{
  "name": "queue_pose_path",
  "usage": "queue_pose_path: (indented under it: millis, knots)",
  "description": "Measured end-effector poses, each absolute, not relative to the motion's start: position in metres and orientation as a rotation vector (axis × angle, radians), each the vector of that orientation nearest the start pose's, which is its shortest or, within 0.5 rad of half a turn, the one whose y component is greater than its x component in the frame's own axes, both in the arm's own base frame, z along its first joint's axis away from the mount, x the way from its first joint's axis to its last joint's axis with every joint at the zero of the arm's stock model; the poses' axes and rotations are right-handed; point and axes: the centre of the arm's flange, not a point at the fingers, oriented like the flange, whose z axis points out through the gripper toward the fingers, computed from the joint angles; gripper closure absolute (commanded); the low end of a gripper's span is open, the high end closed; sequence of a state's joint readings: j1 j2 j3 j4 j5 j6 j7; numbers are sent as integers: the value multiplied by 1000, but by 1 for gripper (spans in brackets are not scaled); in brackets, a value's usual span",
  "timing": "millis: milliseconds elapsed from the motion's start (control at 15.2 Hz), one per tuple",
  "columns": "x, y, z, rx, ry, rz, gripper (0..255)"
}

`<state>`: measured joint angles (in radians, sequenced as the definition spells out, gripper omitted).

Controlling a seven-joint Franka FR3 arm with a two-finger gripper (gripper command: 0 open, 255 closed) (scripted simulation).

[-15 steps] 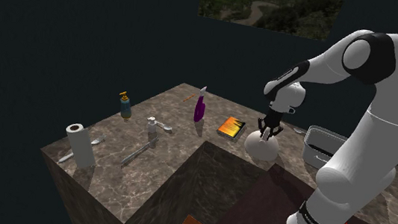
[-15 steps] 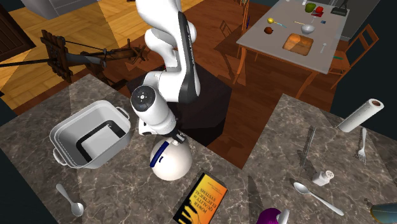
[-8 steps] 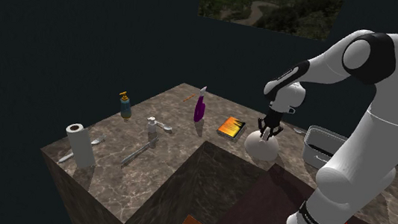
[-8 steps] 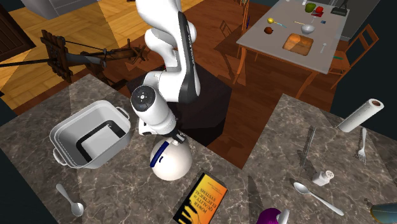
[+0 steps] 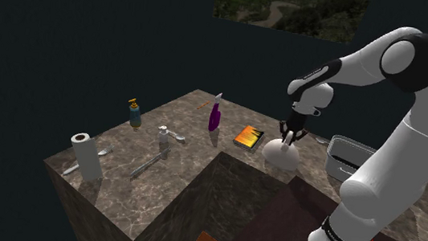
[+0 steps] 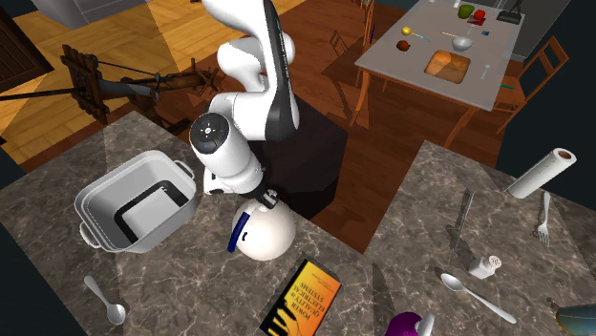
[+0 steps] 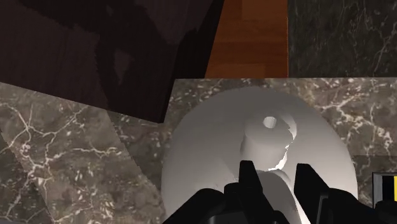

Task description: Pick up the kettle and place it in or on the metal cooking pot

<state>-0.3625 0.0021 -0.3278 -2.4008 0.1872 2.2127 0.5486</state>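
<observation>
kettle point(image 6: 265, 232) in grasp, pot point(image 6: 122, 178) next
pincer point(image 7: 275, 169) clenched on its handle; raise it above the pot's rim, keep it level, lower gently inside

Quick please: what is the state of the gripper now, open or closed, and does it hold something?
Gripper: closed, holding the white kettle.

- gripper point(image 7: 275, 172): black fingers point(image 7: 247, 184) slightly apart, clasping a pale part of the kettle between them
- kettle point(image 7: 210, 146): white, round body, raised neck with a small hole on top
- table point(image 7: 70, 153): dark marble with white veins, under the kettle
- dark brown block point(image 7: 95, 44) past the table edge, orange wood floor point(image 7: 251, 38) beside it
- yellow-and-black book corner point(image 7: 385, 189) just beside the kettle
</observation>
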Motion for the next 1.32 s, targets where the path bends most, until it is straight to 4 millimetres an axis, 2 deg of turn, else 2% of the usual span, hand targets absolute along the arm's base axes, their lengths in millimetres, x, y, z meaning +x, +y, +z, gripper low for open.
queue_pose_path:
  millis: [1320]
  knots:
    - [366,-294,405,-2311,1879,268,255]
